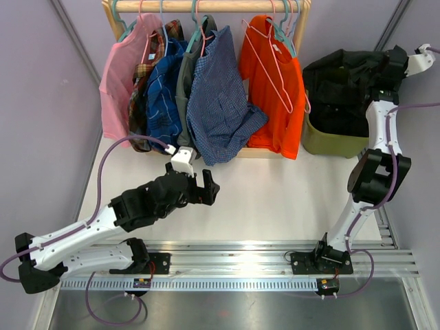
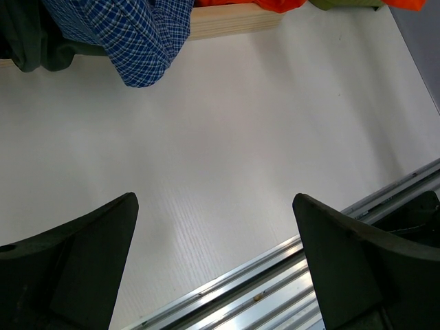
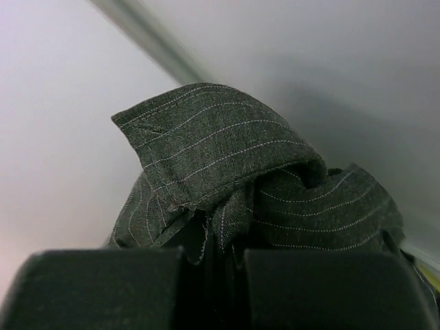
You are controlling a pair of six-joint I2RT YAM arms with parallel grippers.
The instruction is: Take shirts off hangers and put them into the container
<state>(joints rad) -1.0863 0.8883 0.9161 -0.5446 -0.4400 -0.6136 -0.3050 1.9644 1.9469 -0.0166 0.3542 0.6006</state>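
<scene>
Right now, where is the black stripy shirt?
In the top view, the black stripy shirt is at the far right, bunched over the green container, right of the orange shirt, with the right gripper pinching it.

- Left arm: is folded at the elbow, which sticks out to the left of its base at the near left, then angled forward and to the right, forearm almost level.
- Left gripper: points forward and slightly down. The wrist view shows the left gripper with both fingers spread wide and nothing between them.
- Right arm: rises steeply from its base at the near right, bends at the elbow and reaches to the far right corner, wrist turned leftward.
- Right gripper: jaws closed. The wrist view shows the right gripper pinching the black pinstriped shirt between its fingers.
</scene>
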